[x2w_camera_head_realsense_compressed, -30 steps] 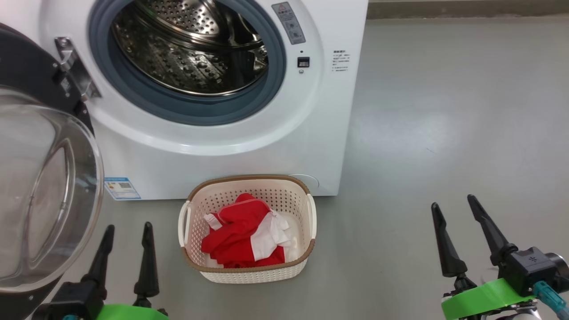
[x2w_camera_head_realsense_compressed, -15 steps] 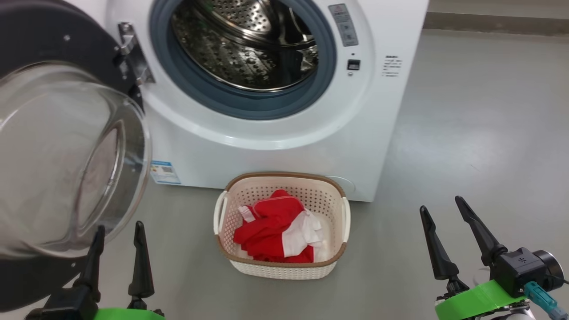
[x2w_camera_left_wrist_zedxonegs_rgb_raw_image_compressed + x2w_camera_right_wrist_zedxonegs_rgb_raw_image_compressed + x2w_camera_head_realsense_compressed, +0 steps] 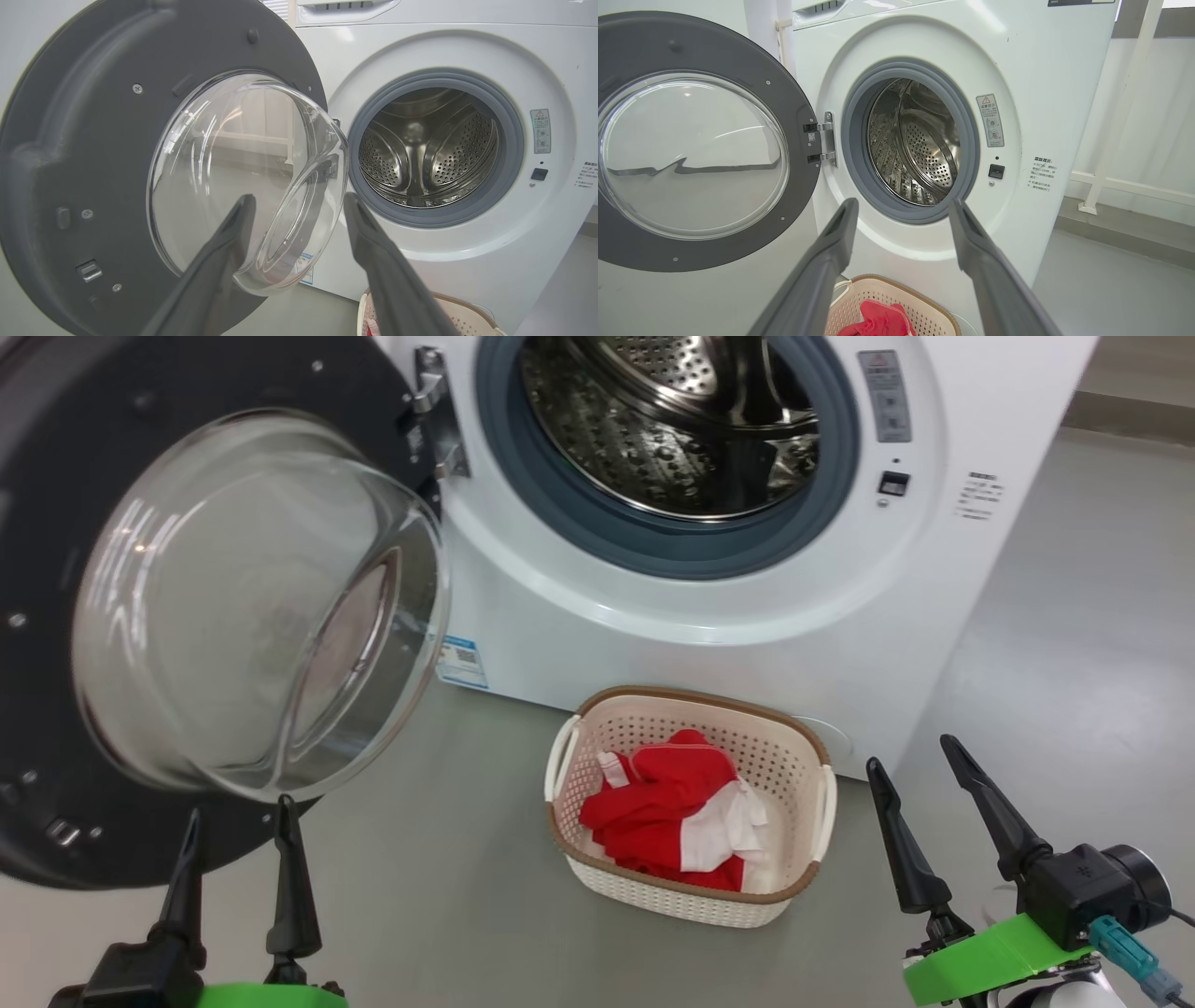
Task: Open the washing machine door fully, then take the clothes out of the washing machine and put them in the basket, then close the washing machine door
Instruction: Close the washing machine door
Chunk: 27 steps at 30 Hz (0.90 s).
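Head view: door (image 3: 233, 616) swung wide at left, inner face turned to the near side; washer (image 3: 709, 635) beyond, steel drum (image 3: 672, 429) showing through its mouth. Basket (image 3: 686, 903) on the floor (image 3: 448, 877) just before the washer, clothes (image 3: 667, 807) heaped inside. Left gripper (image 3: 238, 810) near left, released, below the door's lower edge in the picture, contact impossible to judge; right gripper (image 3: 910, 753) near right, likewise spread, touching nothing, just right of the basket. Left wrist view: left gripper (image 3: 299, 199) parted before the door (image 3: 93, 163), drum (image 3: 434, 149) to the right. Right wrist view: right gripper (image 3: 903, 203) parted before the washer's mouth, basket (image 3: 896, 291) with clothes (image 3: 878, 322) low between the fingers.
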{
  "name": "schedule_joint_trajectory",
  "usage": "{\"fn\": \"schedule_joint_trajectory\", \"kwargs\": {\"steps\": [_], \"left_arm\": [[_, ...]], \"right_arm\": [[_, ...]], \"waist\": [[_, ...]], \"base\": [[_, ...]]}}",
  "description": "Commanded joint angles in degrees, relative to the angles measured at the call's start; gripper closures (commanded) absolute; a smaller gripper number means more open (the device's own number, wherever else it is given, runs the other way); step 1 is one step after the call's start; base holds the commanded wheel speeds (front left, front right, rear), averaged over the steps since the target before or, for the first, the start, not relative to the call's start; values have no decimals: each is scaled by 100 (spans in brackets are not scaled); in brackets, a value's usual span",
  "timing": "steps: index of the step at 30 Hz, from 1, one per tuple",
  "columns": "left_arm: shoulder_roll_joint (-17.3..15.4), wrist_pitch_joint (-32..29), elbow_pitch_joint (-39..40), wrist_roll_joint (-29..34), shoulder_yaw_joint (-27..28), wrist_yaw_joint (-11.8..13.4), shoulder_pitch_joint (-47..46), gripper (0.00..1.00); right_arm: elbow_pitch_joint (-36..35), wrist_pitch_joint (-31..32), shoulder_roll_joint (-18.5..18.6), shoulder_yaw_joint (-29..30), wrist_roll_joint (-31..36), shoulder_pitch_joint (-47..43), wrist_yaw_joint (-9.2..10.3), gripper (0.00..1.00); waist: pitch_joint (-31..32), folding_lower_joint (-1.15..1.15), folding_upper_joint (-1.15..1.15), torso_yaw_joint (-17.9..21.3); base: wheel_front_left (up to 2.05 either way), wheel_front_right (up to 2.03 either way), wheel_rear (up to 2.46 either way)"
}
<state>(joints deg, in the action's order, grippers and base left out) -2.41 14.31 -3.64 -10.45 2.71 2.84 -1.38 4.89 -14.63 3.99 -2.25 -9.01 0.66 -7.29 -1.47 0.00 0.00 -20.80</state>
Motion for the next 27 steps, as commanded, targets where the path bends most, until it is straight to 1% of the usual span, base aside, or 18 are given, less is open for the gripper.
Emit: {"fn": "schedule_joint_trajectory", "kwargs": {"steps": [1, 6, 12, 19, 20, 21, 22, 23, 27], "left_arm": [[-56, 69, 175, 39, 177, 59, -79, 0], [-54, 69, 240, 23, 110, 152, -36, 0], [-69, 69, 275, 34, 166, 208, -21, 0], [-68, 69, 326, 27, 209, 251, -10, 0], [-67, 69, 321, 32, 207, 259, -8, 11], [-69, 69, 312, 44, 203, 270, -9, 33], [-69, 69, 305, 55, 201, 281, -13, 69], [-70, 69, 298, 60, 200, 291, -17, 100], [-69, 69, 317, 53, 218, 332, -39, 100]], "right_arm": [[-129, -37, 87, -133, -31, 275, -20, 0], [-115, -37, 102, -200, -39, 298, -20, 0], [-88, -37, 122, -269, -37, 320, -20, 0], [-71, -37, 134, -308, -39, 383, -20, 0], [-68, -37, 135, -315, -44, 390, -20, 0], [-63, -37, 135, -321, -50, 392, -20, 0], [-54, -37, 136, -331, -57, 393, -20, 0], [-45, -37, 138, -341, -62, 399, -20, 0], [-38, -37, 138, -360, -76, 424, -20, 0]], "waist": [[-25, 0, 0, -284], [13, 0, 0, -508], [56, 0, 0, -671], [6, 0, 0, -673], [-2, 0, 0, -668], [-9, 0, 0, -661], [-16, 0, 0, -650], [-22, 0, 0, -638], [-35, 0, 0, -596]], "base": [[0, 0, 0], [0, 0, 0], [0, 0, 0], [0, 0, 0], [0, 0, 0], [0, 0, 0], [0, 0, 0], [0, 0, 0], [0, 0, 0]]}}
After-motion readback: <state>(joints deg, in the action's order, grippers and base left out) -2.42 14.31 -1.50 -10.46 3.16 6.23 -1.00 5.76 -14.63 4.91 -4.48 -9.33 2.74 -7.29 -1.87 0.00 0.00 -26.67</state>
